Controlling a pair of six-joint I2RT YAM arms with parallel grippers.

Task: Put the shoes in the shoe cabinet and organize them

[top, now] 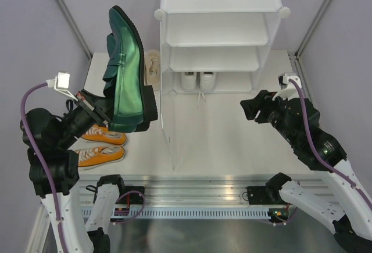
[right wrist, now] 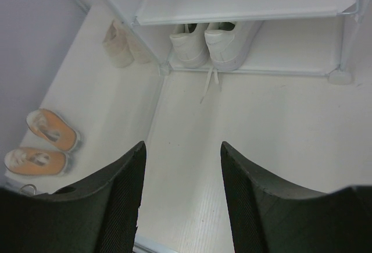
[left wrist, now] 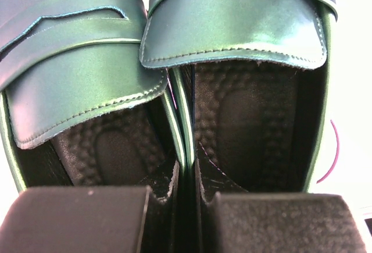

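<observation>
Now — L gripper (left wrist: 180, 218) clamps green heels (top: 127, 70) | R gripper (right wrist: 181, 189) agape, seemingly empty

Black arms (top: 290, 122) with white lower links, purple cables (top: 23, 109), and dark, finely ribbed fingers (right wrist: 122, 206).

A white worktop (top: 221, 148) is enclosed on three sides by plain, pale lilac-grey walls (top: 29, 32). Slanted grey metal struts (top: 65, 14) are seen in the two far corners. The near edge is bordered by an aluminium rail (top: 197, 192), with a slotted white cable duct (top: 197, 212) fixed below it. The scene is evenly lit, and only soft shadows are cast.
</observation>
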